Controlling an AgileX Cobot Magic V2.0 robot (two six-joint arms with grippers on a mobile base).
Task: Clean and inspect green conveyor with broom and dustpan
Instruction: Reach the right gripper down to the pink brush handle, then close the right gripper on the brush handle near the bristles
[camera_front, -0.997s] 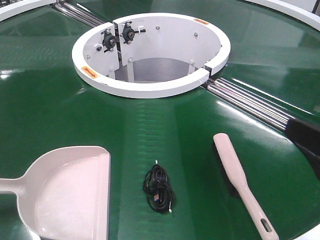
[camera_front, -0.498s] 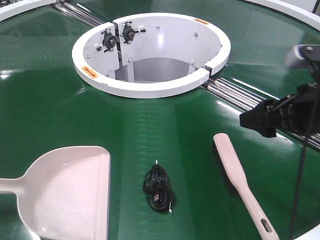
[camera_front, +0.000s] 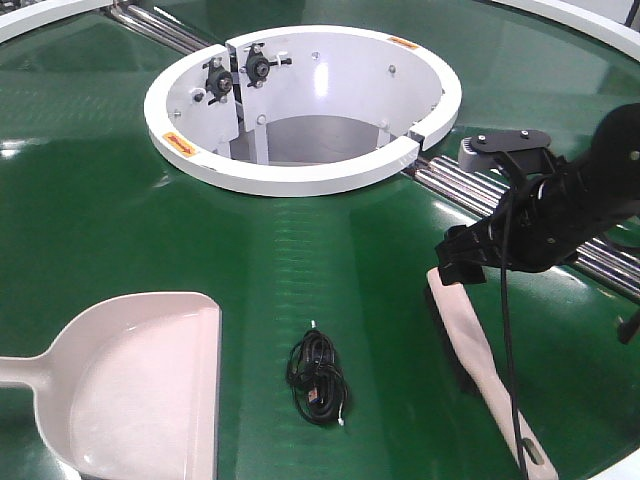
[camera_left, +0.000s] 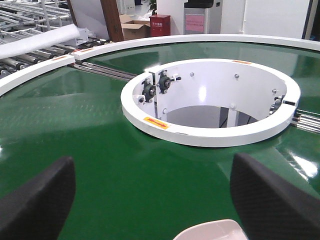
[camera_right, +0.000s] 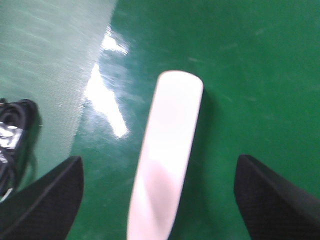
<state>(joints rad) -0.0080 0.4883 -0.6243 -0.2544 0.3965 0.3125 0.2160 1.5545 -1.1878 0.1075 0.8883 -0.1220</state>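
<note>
The green conveyor (camera_front: 120, 200) fills the front view. The pale broom (camera_front: 472, 345) lies flat on it at the right, handle toward the near edge. My right gripper (camera_front: 462, 262) hovers over the far tip of the broom's head. In the right wrist view it (camera_right: 159, 167) is open, its dark fingers (camera_right: 47, 200) standing wide on either side of the broom (camera_right: 170, 145) without touching it. The dustpan (camera_front: 140, 390) rests at the near left. My left gripper (camera_left: 155, 200) is open above the belt, with the dustpan's rim (camera_left: 210, 231) just below it.
A black coiled cable (camera_front: 318, 378) lies between dustpan and broom, also at the left edge of the right wrist view as the cable (camera_right: 11, 130). The white ring hub (camera_front: 300, 178) sits centre back. Chrome roller strips (camera_front: 500, 205) run behind the right arm.
My right arm has swung in from the right edge and come down over the far end of the broom's head. Broom, dustpan and cable have not moved.
</note>
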